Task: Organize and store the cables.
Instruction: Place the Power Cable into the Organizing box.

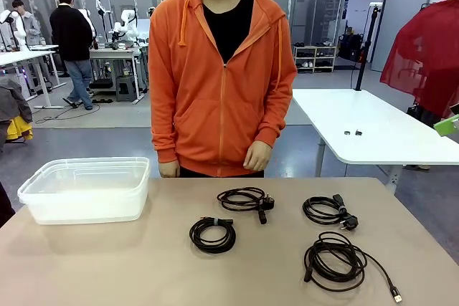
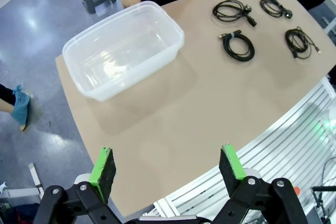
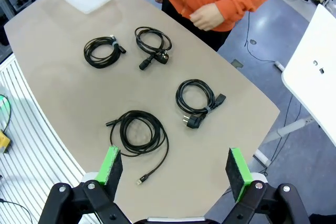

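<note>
- From the front, four cables (image 1: 197,238) lay as separate black coils on the right half of the table (image 1: 107,263), well apart from the clear tub (image 1: 86,190) at its left. A person's hand (image 1: 257,155) hung at the far edge.
- The left wrist view looked down on the tub. The left gripper (image 2: 167,153) hung above the near table edge, its jaws spread wide and holding nothing.
- The right gripper (image 3: 174,156) hung high and short of the loosest coil (image 3: 139,114), equally wide and empty.
- That coil's thin lead ended in a small connector, its type too small to tell.
</note>
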